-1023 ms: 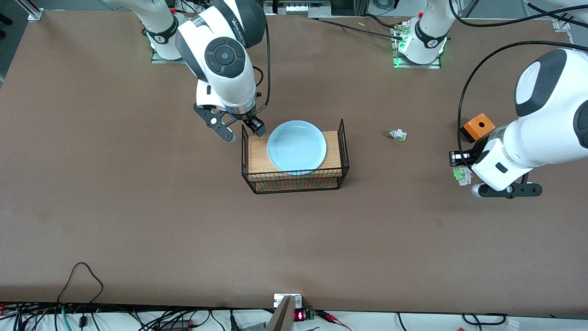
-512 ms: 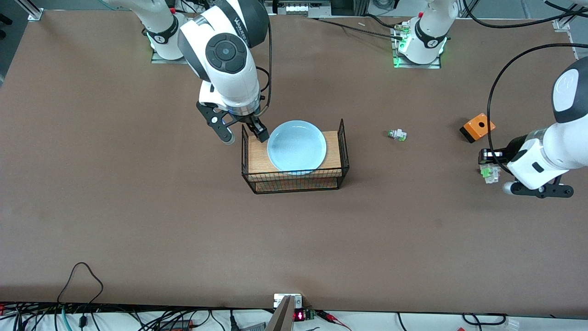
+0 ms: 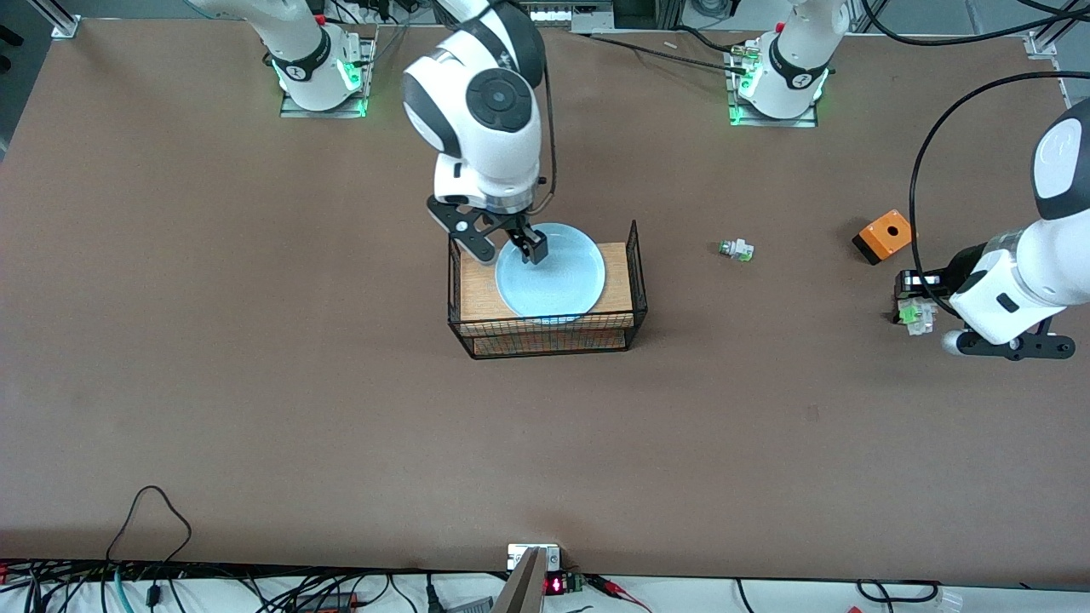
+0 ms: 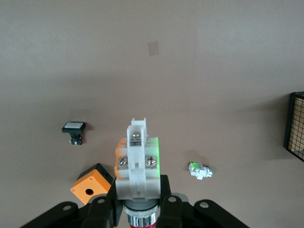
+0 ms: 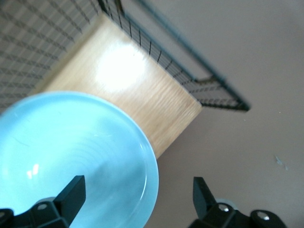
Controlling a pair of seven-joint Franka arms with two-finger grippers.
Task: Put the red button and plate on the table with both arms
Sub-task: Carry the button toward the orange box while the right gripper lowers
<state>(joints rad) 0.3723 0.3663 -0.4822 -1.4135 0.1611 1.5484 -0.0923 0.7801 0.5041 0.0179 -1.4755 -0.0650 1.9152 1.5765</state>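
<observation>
The light-blue plate [image 3: 553,272] lies on the wooden board in the wire basket [image 3: 545,328]. It also shows in the right wrist view [image 5: 71,142]. My right gripper [image 3: 524,238] is open and straddles the plate's rim, with one finger over the plate and the other outside it [image 5: 137,194]. My left gripper [image 3: 913,302] is shut on the red button [image 3: 913,315] and holds it over the table [image 3: 255,383] at the left arm's end. In the left wrist view the button's white body [image 4: 137,164] sticks out between the fingers [image 4: 137,190], with the red cap down between them.
A green-capped button [image 3: 736,249] lies on the table between the basket and the left gripper [image 4: 200,170]. An orange box [image 3: 886,234] sits beside the left gripper [image 4: 90,185]. A black button with a white face [image 4: 73,129] lies close to it. The basket's mesh sides [image 5: 175,61] stand up around the board.
My right gripper moved from beside the basket's end to over the plate's rim. My left gripper carried the red button toward the left arm's end of the table.
</observation>
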